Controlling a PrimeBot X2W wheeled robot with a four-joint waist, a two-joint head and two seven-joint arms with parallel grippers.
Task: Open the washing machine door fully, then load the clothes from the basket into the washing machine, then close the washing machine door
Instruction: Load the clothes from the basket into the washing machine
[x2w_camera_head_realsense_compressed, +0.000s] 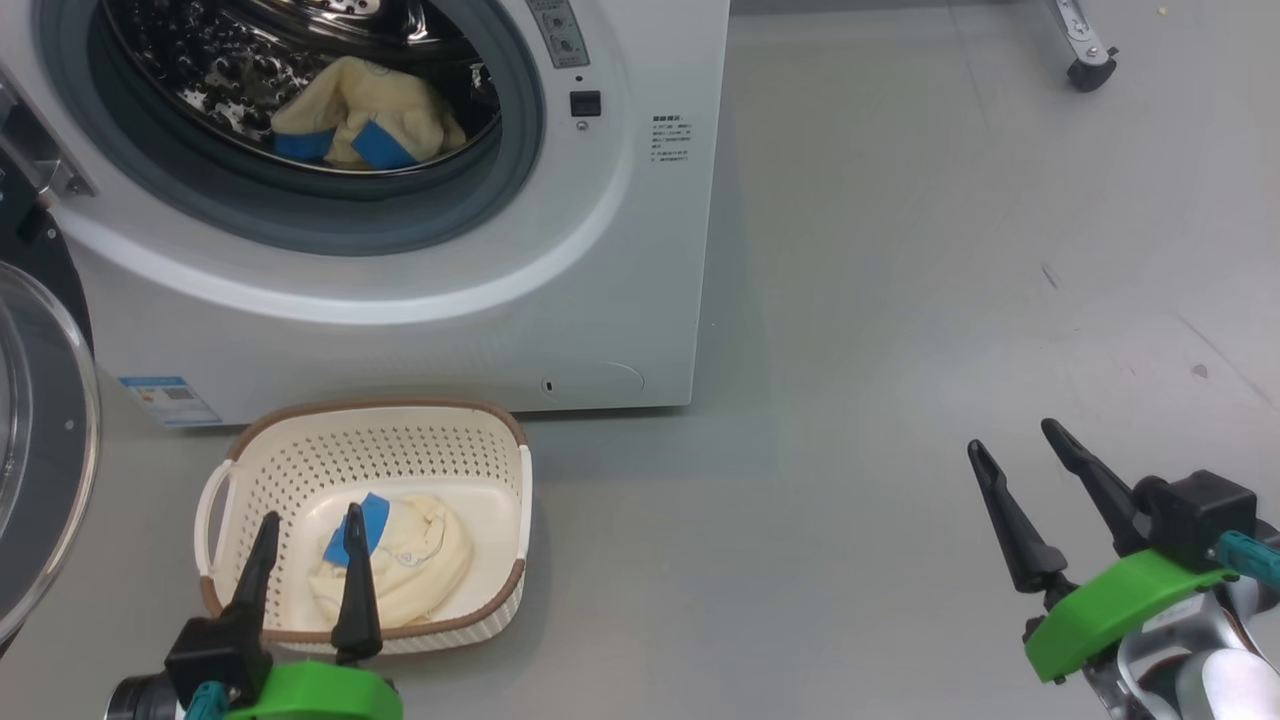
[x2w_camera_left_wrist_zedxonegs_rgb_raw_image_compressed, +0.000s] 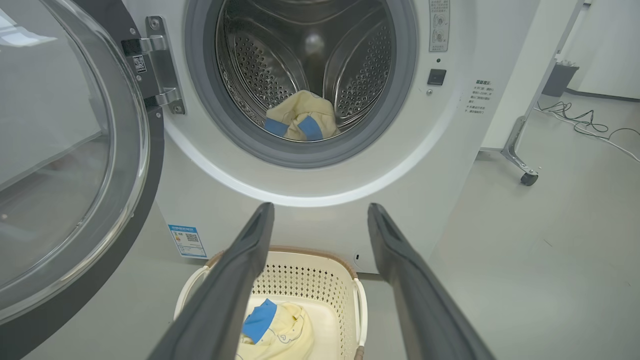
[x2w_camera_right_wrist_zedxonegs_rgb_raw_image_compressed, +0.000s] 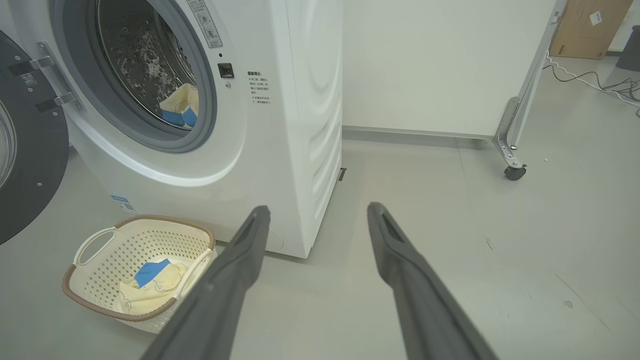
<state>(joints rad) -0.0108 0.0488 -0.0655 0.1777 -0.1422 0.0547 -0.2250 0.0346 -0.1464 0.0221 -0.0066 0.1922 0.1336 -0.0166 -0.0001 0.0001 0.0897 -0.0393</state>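
- Left tool (x2w_camera_head_realsense_compressed: 311, 515): fingers stand apart and hold nothing. In the head view it hovers over the near side of the basket (x2w_camera_head_realsense_compressed: 400, 455), fingers pointing toward the washing machine (x2w_camera_head_realsense_compressed: 450, 330).
- Right tool (x2w_camera_head_realsense_compressed: 1012, 435): fingers spread and empty. It hangs over bare floor (x2w_camera_head_realsense_compressed: 900, 300), right of the washing machine and well apart from the basket.
- Washing machine door (x2w_camera_head_realsense_compressed: 45, 450): swung open to the left on its hinge (x2w_camera_left_wrist_zedxonegs_rgb_raw_image_compressed: 160, 65), leaving the drum (x2w_camera_left_wrist_zedxonegs_rgb_raw_image_compressed: 360, 65) opening exposed.
- Basket: stands on the floor just in front of the washing machine, below the opening and near the blue sticker (x2w_camera_head_realsense_compressed: 170, 398).
- Basket garment (x2w_camera_head_realsense_compressed: 410, 565): cream fabric with a blue patch, bunched on the basket bottom. The left wrist view shows it below the left tool's fingers.
- Drum garment (x2w_camera_head_realsense_compressed: 365, 120): cream fabric with blue patches, lying at the front bottom of the drum, just behind the grey gasket (x2w_camera_head_realsense_compressed: 300, 215).
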